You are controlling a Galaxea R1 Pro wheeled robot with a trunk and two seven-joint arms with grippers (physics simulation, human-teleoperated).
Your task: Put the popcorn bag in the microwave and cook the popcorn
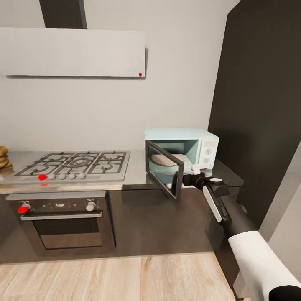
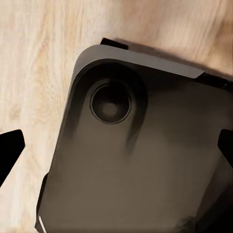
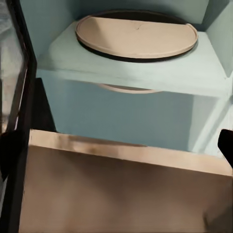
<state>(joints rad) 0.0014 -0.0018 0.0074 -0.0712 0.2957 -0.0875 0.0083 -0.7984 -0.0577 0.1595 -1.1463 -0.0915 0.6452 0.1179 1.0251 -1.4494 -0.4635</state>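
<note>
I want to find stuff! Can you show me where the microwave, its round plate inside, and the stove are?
microwave [image 1: 207, 151]: head view, on its pale side panel with knobs.
round plate [image 3: 136, 35]: right wrist view, on the tan disc's flat top.
stove [image 1: 75, 163]: head view, on the middle burner grate.

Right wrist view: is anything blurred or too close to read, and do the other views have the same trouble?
Right wrist view: a tan surface looms soft-edged and unreadable, though the microwave cavity is crisp. Left wrist view: dark robot base smudged. Head view: evenly lit and sharp, no glare.

right arm outstretched, right claw [image 1: 177, 182] — fingers spread
</note>
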